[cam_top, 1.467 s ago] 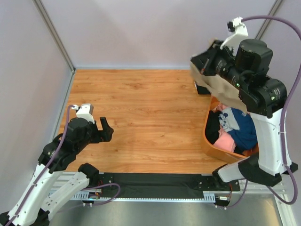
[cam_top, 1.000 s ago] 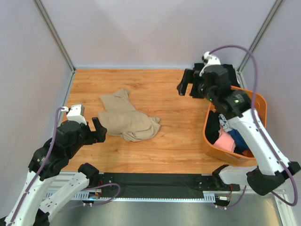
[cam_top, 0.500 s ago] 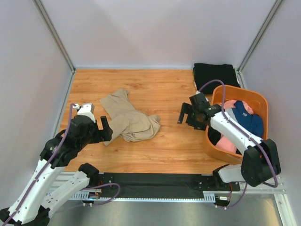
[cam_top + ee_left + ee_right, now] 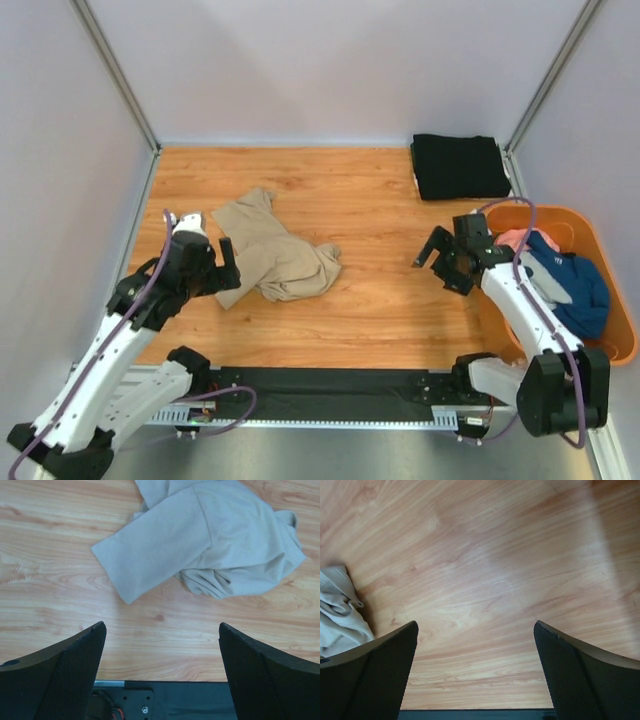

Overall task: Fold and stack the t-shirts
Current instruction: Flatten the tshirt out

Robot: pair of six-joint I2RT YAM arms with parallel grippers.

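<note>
- Left gripper [image 4: 161, 629]: fingers spread wide, mesh-faced pads, nothing between them.
- Right gripper [image 4: 475, 626]: likewise spread wide, empty, over bare wood.
- Tan t-shirt [image 4: 276, 256]: soft, matte, rumpled into a loose heap on the table's [image 4: 350, 195] left half; one short sleeve flat, pointing toward the near edge.
- Black t-shirt [image 4: 460, 166]: neat flat rectangle, far right corner.
- Pink t-shirt [image 4: 514, 238] and blue t-shirt [image 4: 572, 286]: bunched in the orange tub [image 4: 620, 335], smooth plastic, rounded rim.
- Table: glossy wood-grain planks.
- Left arm: bent, reaching forward, wrist tipped down just beside the tan heap.
- Right arm: folded, elbow over the tub, fingers angled left, well apart from the tan cloth.
</note>
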